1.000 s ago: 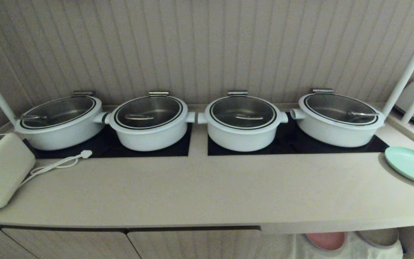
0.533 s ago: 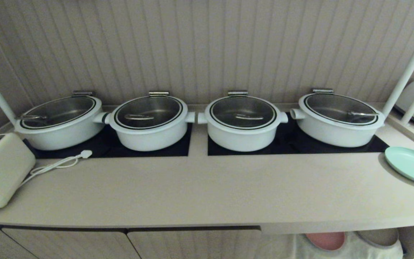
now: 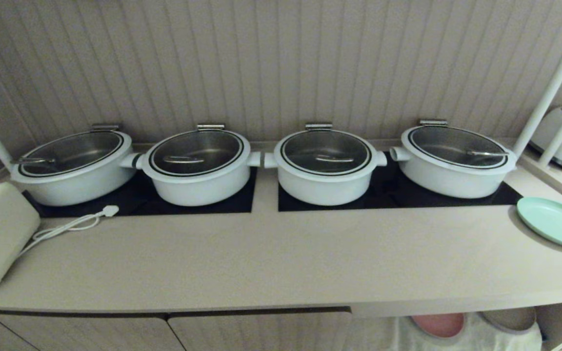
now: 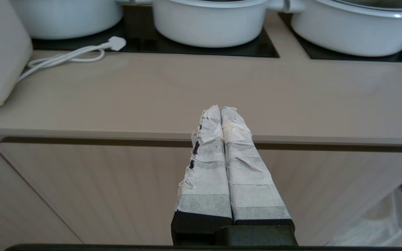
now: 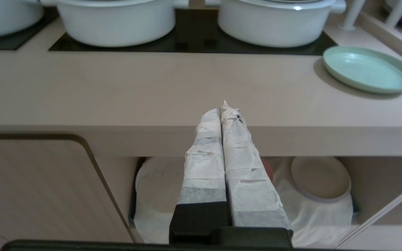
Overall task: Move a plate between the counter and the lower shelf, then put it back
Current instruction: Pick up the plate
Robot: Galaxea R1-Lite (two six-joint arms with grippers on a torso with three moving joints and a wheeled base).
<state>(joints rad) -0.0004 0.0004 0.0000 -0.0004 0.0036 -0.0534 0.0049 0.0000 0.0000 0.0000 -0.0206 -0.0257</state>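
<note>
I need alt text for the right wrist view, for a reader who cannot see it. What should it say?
The right tool, shut and empty, points at the front edge of the counter, where the mint-green plate lies flat beside two white pots. Below, the lower shelf holds pale plates on white cloth.
</note>
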